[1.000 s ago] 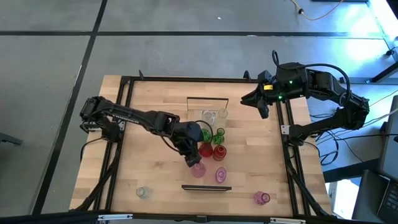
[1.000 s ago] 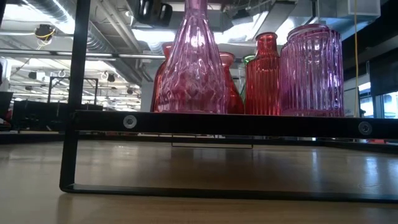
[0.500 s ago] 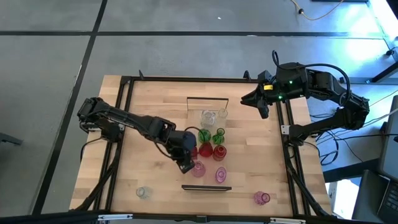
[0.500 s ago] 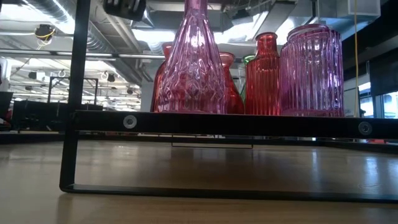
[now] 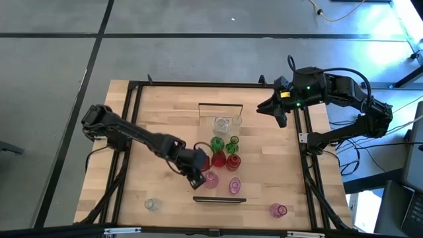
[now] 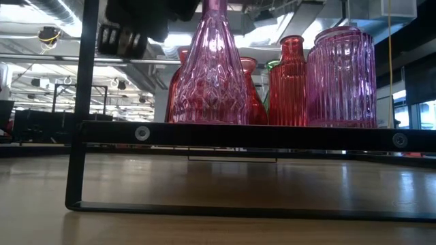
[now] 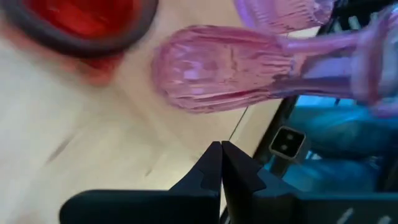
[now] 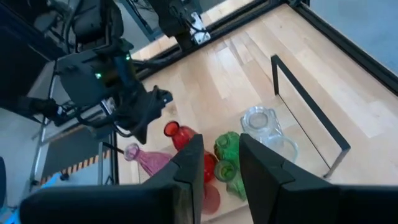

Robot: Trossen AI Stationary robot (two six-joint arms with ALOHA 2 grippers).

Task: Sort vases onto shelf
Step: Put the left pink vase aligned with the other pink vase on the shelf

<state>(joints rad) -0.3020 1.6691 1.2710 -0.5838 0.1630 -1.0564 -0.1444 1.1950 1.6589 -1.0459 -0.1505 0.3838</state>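
pink glass vase (image 5: pixel 211 179) stands on the shelf (image 5: pixel 221 155) just beside the left gripper (image 5: pixel 193 177), fingers pressed together empty, while the right gripper (image 5: pixel 273 111) waits parted at the table's far corner.

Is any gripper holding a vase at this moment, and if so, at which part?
Nothing is held. The left gripper is shut and empty beside the tall pink vase; the right gripper is open, up off the table.

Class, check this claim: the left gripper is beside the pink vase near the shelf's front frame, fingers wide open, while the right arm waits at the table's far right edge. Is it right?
Not quite. The left gripper is shut, not open: the left wrist view shows its fingers pressed together. The rest holds: it sits beside the pink vase, and the right gripper waits at the far right edge.
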